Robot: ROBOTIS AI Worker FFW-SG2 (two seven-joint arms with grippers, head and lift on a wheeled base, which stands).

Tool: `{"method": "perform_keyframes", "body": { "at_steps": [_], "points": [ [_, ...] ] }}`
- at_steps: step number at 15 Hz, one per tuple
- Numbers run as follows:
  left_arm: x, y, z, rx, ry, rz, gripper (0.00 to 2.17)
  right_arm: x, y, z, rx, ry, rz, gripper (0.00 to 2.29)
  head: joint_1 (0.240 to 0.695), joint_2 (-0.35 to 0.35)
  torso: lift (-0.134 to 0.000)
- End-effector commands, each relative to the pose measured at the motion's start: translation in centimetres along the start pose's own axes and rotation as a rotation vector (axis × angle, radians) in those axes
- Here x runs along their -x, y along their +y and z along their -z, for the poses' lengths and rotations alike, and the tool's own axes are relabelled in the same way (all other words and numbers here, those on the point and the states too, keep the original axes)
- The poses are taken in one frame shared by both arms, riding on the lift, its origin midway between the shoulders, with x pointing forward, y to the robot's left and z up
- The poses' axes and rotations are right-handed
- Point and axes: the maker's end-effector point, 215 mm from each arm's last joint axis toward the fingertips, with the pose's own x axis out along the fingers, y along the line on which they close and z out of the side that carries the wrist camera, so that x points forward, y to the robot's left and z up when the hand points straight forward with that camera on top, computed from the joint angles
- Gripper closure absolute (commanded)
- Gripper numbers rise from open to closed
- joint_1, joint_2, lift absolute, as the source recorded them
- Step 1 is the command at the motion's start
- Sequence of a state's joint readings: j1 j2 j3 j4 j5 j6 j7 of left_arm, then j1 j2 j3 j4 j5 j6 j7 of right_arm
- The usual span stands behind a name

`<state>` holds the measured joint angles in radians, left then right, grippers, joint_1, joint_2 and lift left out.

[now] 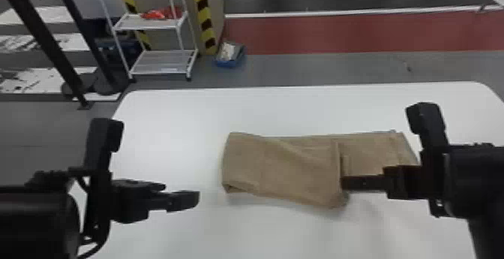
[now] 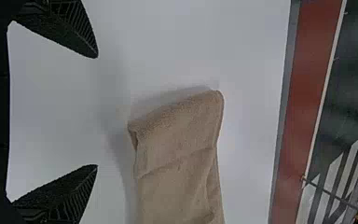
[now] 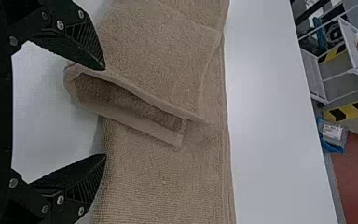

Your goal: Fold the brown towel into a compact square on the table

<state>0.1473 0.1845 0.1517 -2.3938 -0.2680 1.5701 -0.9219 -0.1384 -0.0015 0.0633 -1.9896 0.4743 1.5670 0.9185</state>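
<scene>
"That black left arm (image 1: pixel 37 220) looms closest, down in the bottom left corner of the head view. What's its hand up to?"

"The left hand (image 1: pixel 182 195) is released, fingers parted, nothing between them. It hangs over the white desk (image 1: pixel 180 119), to the left of the towel (image 1: pixel 292 164) and apart from it."

"And the towel itself?"

"Lying on the desk, right of the middle in the head view, a long strip running left to right. Its left part is doubled over onto the right, so the upper layer ends partway along, with a corner poking toward the near side."

"Is the right hand (image 1: pixel 344 183) pinching that end?"

"It's released too. In the right wrist view its fingers (image 3: pixel 86 179) stand wide apart. One tip is right by the upper layer's end, where the towel gapes like a little pocket. Whether that tip touches it, I can't tell."

"What's behind all this?"

"Beyond the desk, toward the left, a white rack (image 1: pixel 161 67) with something red (image 1: pixel 157 14) on its upper shelf. Then a striped post (image 1: pixel 204 18), and a blue bin (image 1: pixel 227 63) near its foot."
</scene>
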Motion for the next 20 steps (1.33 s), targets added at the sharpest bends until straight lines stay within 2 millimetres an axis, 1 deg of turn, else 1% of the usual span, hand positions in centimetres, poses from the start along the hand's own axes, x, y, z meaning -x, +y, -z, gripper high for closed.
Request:
{"method": "perform_keyframes", "body": {
  "at_steps": [1,4,5,6,7,9,10,12,14,15,17,20],
  "points": [
    [0.0,0.3,0.1,0.009,0.002,-0.003,0.04,-0.5,0.6,-0.2,0.013,0.011,0.001,0.26,0.695,0.12,-0.125],
    [-0.1,0.6,0.6,0.019,0.011,-0.003,0.04,-1.4,1.2,-0.1,0.048,0.025,-0.001,0.28,0.695,0.136,-0.125],
    [-0.1,0.6,0.8,0.022,0.014,-0.003,0.04,-1.7,1.4,-0.5,0.067,0.015,-0.01,0.29,0.695,0.14,-0.125],
    [0.0,0.7,0.9,0.025,0.015,-0.003,0.04,-2.0,2.3,-1.0,0.089,0.0,-0.039,0.29,0.695,0.148,-0.125],
    [0.0,0.9,1.0,0.031,0.015,-0.002,0.04,-2.2,2.8,-1.1,0.091,-0.002,-0.053,0.29,0.695,0.153,-0.125],
    [0.0,0.9,1.1,0.033,0.017,-0.001,0.04,-2.2,3.4,-1.7,0.105,-0.005,-0.055,0.29,0.695,0.168,-0.125],
    [0.1,1.1,1.3,0.035,0.018,-0.005,0.04,-2.5,3.6,-1.4,0.11,0.007,-0.057,0.29,0.695,0.174,-0.125],
    [0.1,1.4,1.5,0.042,0.022,-0.003,0.04,-3.0,3.6,-0.8,0.114,0.027,-0.048,0.29,0.695,0.19,-0.125],
    [0.0,1.6,1.8,0.048,0.03,-0.004,0.04,-3.4,3.4,-0.5,0.112,0.038,-0.044,0.38,0.695,0.197,-0.125],
    [-0.1,1.6,1.9,0.051,0.032,-0.005,0.04,-3.5,3.4,-0.5,0.112,0.041,-0.045,0.4,0.695,0.198,-0.125],
    [-0.1,1.8,2.1,0.055,0.036,-0.005,0.05,-3.5,3.5,-0.5,0.112,0.041,-0.047,0.52,0.695,0.202,-0.125],
    [-0.3,1.9,2.1,0.052,0.037,-0.007,0.05,-3.5,3.6,-0.9,0.124,0.03,-0.049,0.53,0.695,0.204,-0.125]
  ]
}}
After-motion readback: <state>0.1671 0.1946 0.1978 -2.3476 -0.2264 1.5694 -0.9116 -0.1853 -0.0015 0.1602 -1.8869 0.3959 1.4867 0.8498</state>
